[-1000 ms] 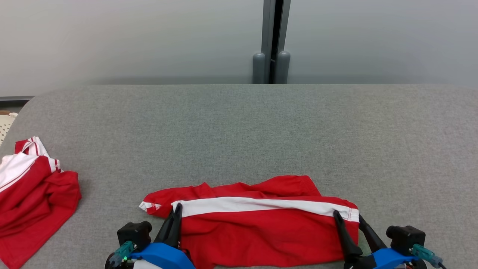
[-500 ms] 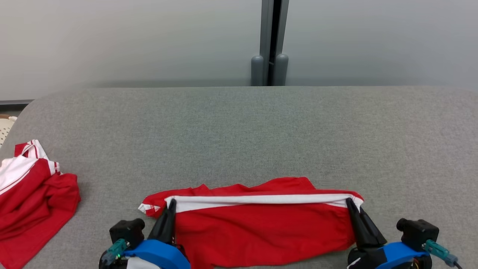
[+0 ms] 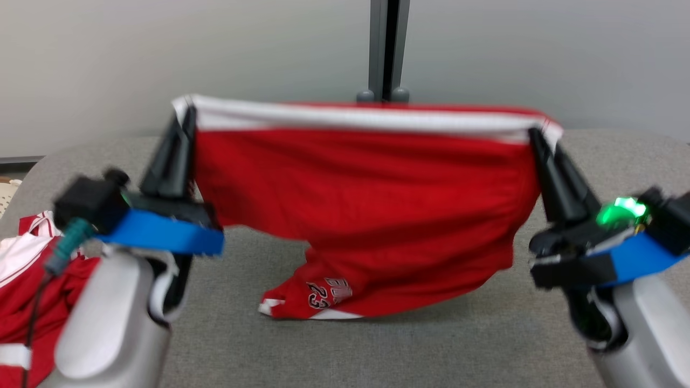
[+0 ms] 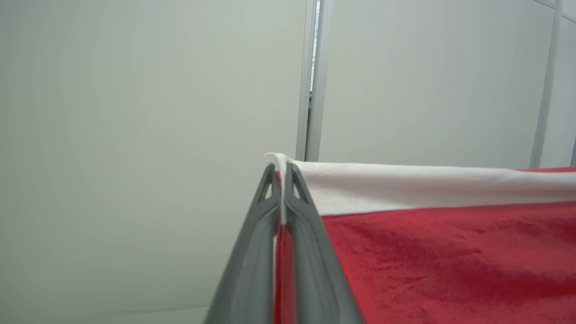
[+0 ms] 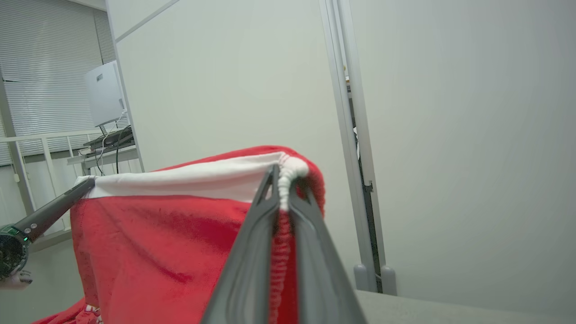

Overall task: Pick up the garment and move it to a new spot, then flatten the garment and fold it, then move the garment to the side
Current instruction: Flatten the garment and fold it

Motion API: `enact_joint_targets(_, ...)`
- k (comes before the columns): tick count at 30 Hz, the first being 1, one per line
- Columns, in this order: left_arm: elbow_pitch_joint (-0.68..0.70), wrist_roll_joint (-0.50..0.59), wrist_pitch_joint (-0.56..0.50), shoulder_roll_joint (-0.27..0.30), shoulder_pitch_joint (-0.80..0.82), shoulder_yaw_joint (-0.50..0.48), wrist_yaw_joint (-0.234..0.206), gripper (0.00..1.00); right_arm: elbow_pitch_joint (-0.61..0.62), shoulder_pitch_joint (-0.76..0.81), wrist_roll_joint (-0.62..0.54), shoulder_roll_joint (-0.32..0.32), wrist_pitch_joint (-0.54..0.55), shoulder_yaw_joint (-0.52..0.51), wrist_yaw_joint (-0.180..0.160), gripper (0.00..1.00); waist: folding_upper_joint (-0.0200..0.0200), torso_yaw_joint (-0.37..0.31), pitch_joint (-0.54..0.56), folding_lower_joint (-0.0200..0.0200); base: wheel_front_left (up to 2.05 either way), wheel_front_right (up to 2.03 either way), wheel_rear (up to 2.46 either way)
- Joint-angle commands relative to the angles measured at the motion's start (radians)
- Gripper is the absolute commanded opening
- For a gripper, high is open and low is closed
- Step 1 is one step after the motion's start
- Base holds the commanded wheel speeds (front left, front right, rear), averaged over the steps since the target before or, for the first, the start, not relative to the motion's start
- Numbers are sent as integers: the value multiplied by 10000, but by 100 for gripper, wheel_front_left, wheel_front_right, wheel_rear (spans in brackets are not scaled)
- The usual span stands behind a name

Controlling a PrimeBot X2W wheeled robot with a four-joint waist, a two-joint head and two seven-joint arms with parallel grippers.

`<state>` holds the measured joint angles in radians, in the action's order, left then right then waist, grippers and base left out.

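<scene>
The garment is a pair of red shorts with a white side stripe, hanging stretched between both grippers above the grey table. Its lower hem, with a "23" print, touches the table near the middle. My left gripper is shut on the stripe's left end, seen close up as the left gripper pinching white cloth. My right gripper is shut on the right corner; the wrist view shows the right gripper pinching the gathered waistband of the shorts, with the other arm's fingers at that view's left.
A second red and white garment lies crumpled at the table's left edge, beside my left forearm. A grey post stands against the pale wall behind the table. A white basket peeks in at far left.
Both grippers have risen from the table with the white side stripe held between them, lifting the shorts so they hang open. The head camera has also shifted.
</scene>
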<state>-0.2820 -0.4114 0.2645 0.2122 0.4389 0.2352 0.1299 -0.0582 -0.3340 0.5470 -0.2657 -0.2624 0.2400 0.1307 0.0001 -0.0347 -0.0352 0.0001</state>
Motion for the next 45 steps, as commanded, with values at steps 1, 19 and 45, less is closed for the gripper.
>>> enact_joint_targets(1,112,-52,-6,195,416,29,9,0,90,-502,84,-183,-34,50,0,0,-1,-7,-72,-1,0,0,0)
enact_joint_targets(19,-1927,379,-99,1063,6761,449,-149,0,-3771,-7841,-1286,-813,-10,1010,-1,0,-1,9,-2500,-1,0,0,0)
enact_joint_targets(45,-1155,932,9,-1228,-3396,-1808,4,0,-2100,1714,-756,-374,-33,2272,-1,0,-1,848,-275,-1,0,0,0)
